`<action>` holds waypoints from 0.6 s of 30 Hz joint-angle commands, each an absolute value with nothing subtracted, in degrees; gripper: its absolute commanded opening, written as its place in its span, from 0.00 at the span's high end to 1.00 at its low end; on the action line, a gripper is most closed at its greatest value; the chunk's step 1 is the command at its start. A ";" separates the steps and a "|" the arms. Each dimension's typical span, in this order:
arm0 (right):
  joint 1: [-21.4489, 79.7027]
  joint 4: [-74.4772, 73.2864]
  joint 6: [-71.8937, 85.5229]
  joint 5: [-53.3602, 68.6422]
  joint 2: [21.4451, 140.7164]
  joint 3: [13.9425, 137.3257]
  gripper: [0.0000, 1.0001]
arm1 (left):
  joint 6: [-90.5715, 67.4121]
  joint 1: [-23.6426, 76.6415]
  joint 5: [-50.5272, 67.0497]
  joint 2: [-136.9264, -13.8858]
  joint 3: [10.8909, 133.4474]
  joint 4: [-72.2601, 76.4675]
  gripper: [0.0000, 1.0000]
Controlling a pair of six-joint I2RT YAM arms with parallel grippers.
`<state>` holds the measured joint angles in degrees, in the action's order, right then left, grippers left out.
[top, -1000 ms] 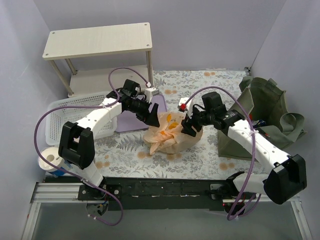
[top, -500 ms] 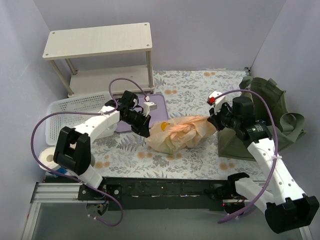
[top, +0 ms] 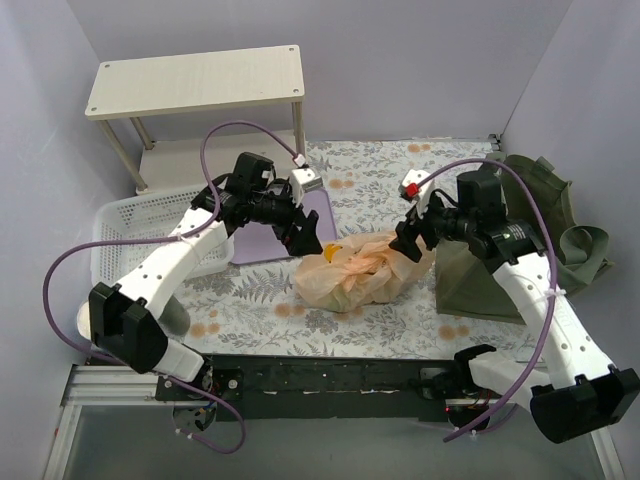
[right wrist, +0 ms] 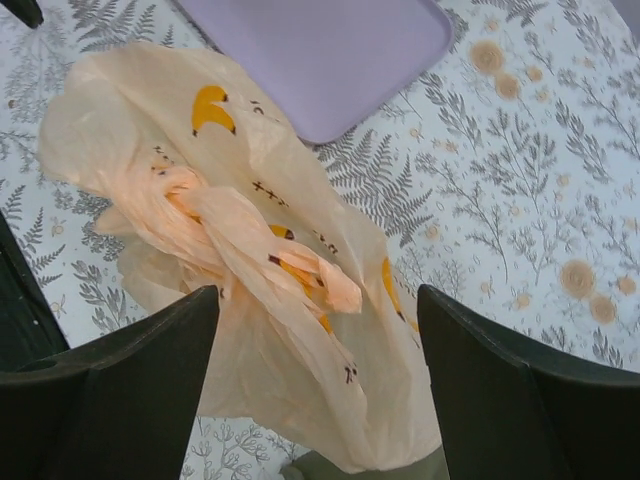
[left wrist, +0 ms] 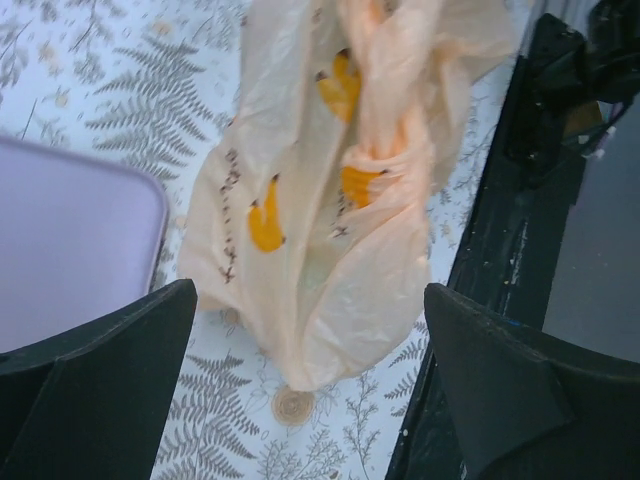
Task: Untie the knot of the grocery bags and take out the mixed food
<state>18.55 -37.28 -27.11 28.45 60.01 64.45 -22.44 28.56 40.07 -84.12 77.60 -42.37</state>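
Left gripper (top: 303, 234) and right gripper (top: 408, 241) hover wide open, empty, flanking the peach grocery bag (top: 355, 282); its knot (right wrist: 185, 195) looks still tied, nothing taken out

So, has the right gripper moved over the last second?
Yes. The right gripper has shifted right, toward the green tote, and now hovers open over the grocery bag's right end.

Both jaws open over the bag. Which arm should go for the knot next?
Right, probably. The twisted handles run straight between the open fingers of the right gripper. The left gripper straddles the plain end of the grocery bag, with the knot farther ahead.
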 commanded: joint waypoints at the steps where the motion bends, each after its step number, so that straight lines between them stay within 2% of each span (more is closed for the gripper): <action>1: 23.63 -36.48 -29.97 32.78 64.06 67.06 0.14 | -19.43 30.94 45.08 -83.75 79.01 -42.18 0.02; 5: 26.80 -33.93 -29.45 32.61 67.23 65.13 0.14 | -16.44 31.90 48.68 -88.32 80.59 -42.89 0.02; 10: 28.30 -29.10 -26.20 29.90 69.70 62.41 0.16 | -11.17 36.11 50.63 -93.51 80.87 -42.20 0.09; 11: 28.30 -27.79 -25.06 28.93 69.78 61.36 0.22 | -10.81 36.82 49.49 -94.39 80.69 -41.58 0.19; 13: 28.21 -24.89 -22.17 25.86 69.61 60.47 0.37 | -10.81 39.01 47.64 -96.75 80.86 -41.57 0.31; 14: 28.13 -24.09 -21.45 24.45 69.00 59.77 0.51 | -10.81 39.37 47.11 -97.29 80.86 -42.18 0.38; 16: 26.82 -23.21 -20.22 21.02 68.03 59.76 0.67 | -10.90 39.64 46.23 -97.12 80.25 -42.71 0.60; 17: 26.02 -23.38 -20.13 20.48 67.07 60.03 0.82 | -11.07 39.64 45.62 -96.68 79.03 -42.80 0.73; 18: 25.06 -23.73 -20.04 19.87 66.54 60.90 0.89 | -10.73 39.64 43.61 -95.81 78.40 -42.98 1.00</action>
<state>27.73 -28.47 -23.46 25.32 70.04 59.72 -12.73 39.57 46.54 -98.61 79.53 -42.17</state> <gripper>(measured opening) 0.250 0.333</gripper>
